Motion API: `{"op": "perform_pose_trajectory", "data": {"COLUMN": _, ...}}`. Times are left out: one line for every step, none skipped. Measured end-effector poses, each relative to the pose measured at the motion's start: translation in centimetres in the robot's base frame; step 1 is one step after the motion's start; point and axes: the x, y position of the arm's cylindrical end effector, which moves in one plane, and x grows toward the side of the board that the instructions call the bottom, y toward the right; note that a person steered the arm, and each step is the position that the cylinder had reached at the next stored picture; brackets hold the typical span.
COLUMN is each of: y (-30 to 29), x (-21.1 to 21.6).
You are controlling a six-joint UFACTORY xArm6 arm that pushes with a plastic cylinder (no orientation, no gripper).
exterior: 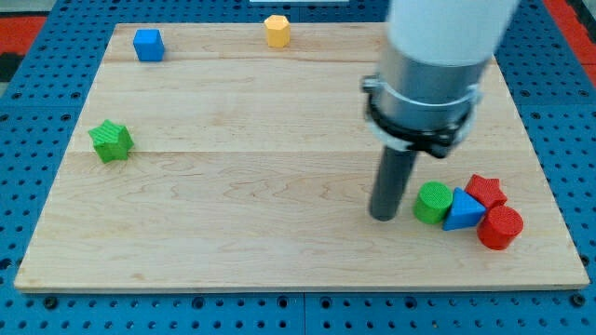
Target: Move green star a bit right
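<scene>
The green star lies near the board's left edge, about halfway up the view. My tip rests on the board far to the star's right, just left of a green cylinder. The rod hangs from the arm's grey and white body at the view's top right. Nothing touches the star.
A blue triangular block, a red star and a red cylinder cluster with the green cylinder at the lower right. A blue cube and a yellow hexagonal block sit near the top edge of the wooden board.
</scene>
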Motion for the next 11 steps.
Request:
{"op": "perform_pose_trajectory", "data": {"y": -4.7, "x": -2.4}}
{"op": "perform_pose_trajectory", "data": {"y": -6.1, "x": -8.6}}
{"op": "perform_pose_trajectory", "data": {"y": -9.8, "x": -14.3}}
{"op": "perform_pose_trajectory", "data": {"y": -16.8, "x": -16.9}}
{"op": "perform_pose_trajectory", "data": {"y": -23.4, "x": -18.5}}
{"op": "perform_pose_trajectory", "data": {"y": -28.6, "x": -16.8}}
{"op": "perform_pose_trajectory", "data": {"y": -33.3, "x": -14.5}}
{"op": "perform_pose_trajectory", "data": {"y": -35.6, "x": -13.8}}
{"op": "perform_pose_trajectory", "data": {"y": -35.2, "x": -10.2}}
{"op": "perform_pose_trajectory", "data": {"y": -31.9, "x": -10.4}}
{"op": "perform_pose_trajectory", "data": {"y": -27.8, "x": -10.8}}
